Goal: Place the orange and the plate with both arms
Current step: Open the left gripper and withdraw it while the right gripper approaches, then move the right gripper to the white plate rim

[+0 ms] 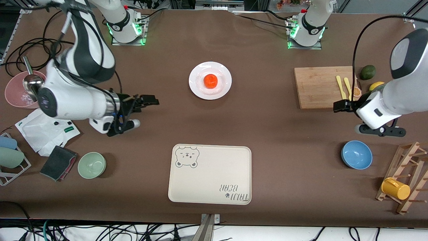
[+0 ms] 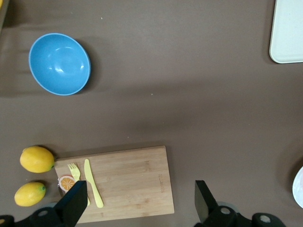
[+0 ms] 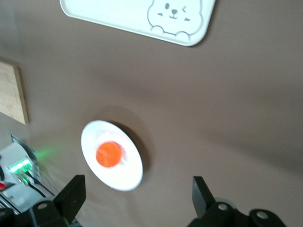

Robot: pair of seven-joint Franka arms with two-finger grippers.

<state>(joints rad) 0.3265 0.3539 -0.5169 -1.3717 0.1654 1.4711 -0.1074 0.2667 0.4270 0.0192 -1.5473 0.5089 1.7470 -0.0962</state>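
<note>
Grippers [image 1: 148, 100] [image 1: 339, 106] open, reddish-orange orange [image 1: 210, 81], white plate [image 1: 224, 87]

left arm: bent low, wrist level, moving
left gripper [image 1: 338, 106]: fingers [image 2: 202, 201] spread wide, empty
right arm: folded, elbow high
right gripper [image 1: 150, 100]: fingers [image 3: 201, 194] parted wide, empty

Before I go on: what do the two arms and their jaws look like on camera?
Both arms are glossy white with dark grey-black bands at the joints. The right gripper and left gripper are black, with blocky, square-tipped jaws. Green lights glow at both bases, red caps sit above them, and black cables run along the arms.
</note>
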